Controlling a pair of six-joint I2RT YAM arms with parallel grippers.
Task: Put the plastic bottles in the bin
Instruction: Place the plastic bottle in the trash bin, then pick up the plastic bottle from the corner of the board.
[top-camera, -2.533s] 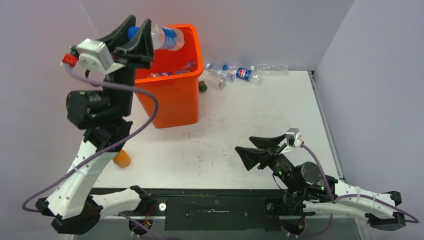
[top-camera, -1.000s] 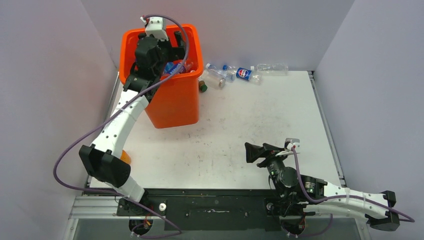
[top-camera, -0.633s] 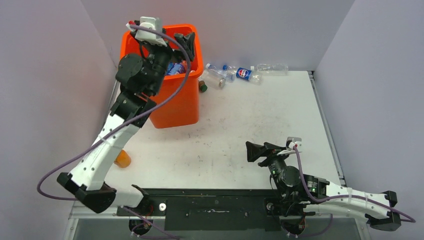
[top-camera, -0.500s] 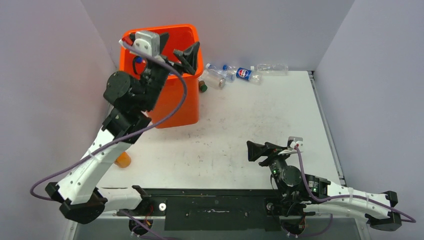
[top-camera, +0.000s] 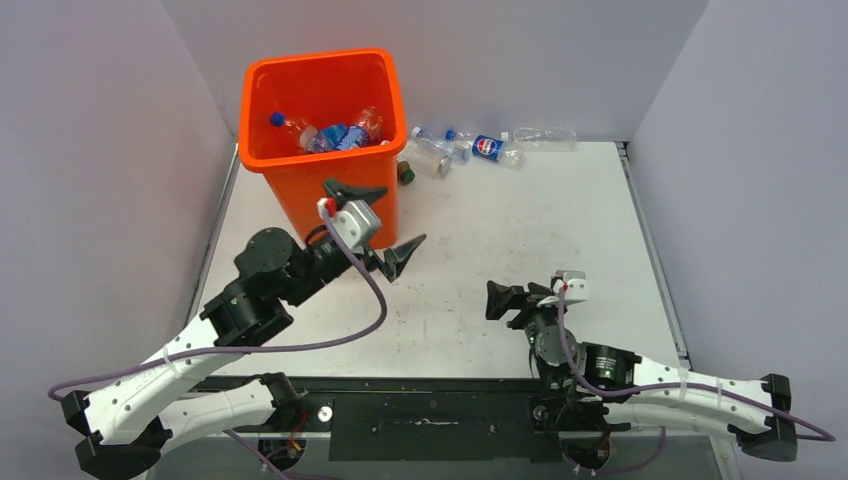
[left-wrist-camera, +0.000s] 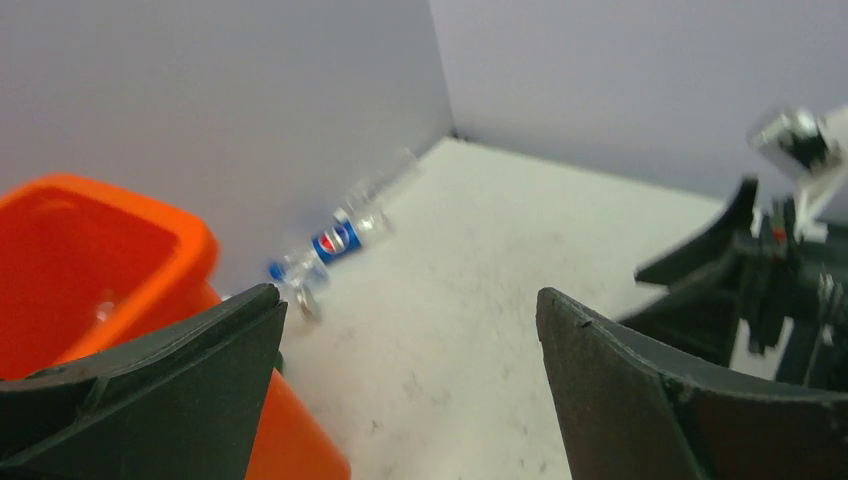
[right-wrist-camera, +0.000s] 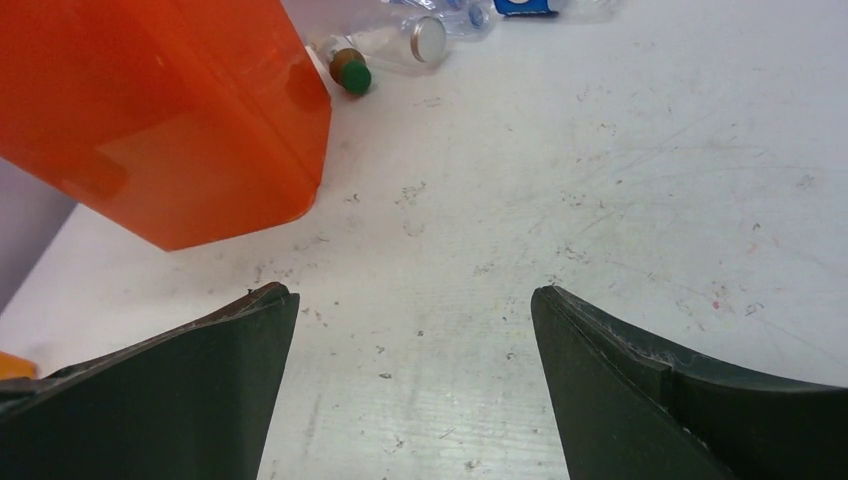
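Plastic bottles (top-camera: 487, 146) lie well beyond the left gripper (top-camera: 405, 214) and right gripper (top-camera: 492, 301), both spread empty.

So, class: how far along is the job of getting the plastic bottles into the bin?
Done: several bottles lie in the bin. In hand: nothing; left gripper and right gripper are both open, empty. Left: a cluster of bottles on the table by the back wall.
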